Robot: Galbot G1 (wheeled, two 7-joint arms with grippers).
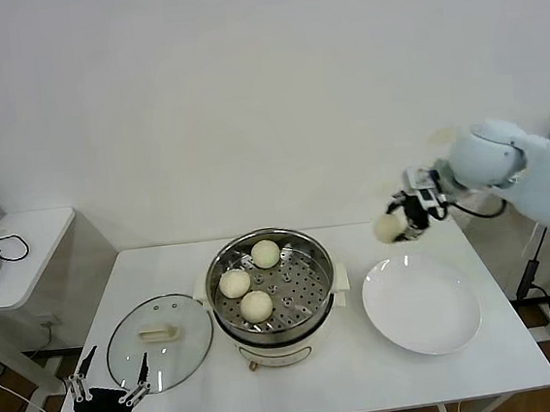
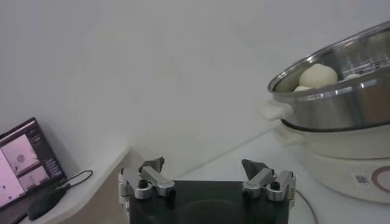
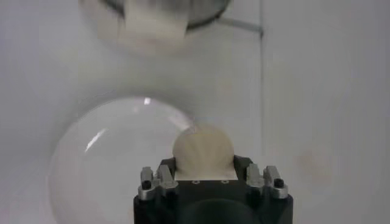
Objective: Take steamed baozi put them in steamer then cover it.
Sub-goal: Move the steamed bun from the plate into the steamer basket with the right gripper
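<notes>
A: Hazard check. We have the right gripper (image 1: pixel 399 223) raised above the worktop (image 1: pixel 369 372), over the far edge of the white plate (image 1: pixel 422 304), with its jaws clamped on the fourth baozi (image 1: pixel 389 227). What can fail from here?

B: Chiefly a drop. We judge the bun to be soft dough, and the right wrist view shows it (image 3: pixel 203 152) bulging well past the jaws, so only its rear part is gripped. A quick swing toward the steamer (image 1: pixel 272 284) could let it slip onto the plate or the worktop.

A: And at the steamer itself?

B: Three baozi (image 1: pixel 256 306) already sit on the perforated floor, grouped toward its left half. We should lower into the free right half; coming down too far left would press the held bun onto the others. The rim is also a collision point if we descend early.

A: Status of the other arm?

B: The left gripper (image 1: pixel 109 381) is parked at the near left edge of the worktop, jaws spread wide, holding nothing. It sits just beside the cover (image 1: pixel 160 342), which lies flat left of the steamer.

A: Condition of the held bun?

B: Round, smooth, cream-white, with no visible tear or dent.
</notes>
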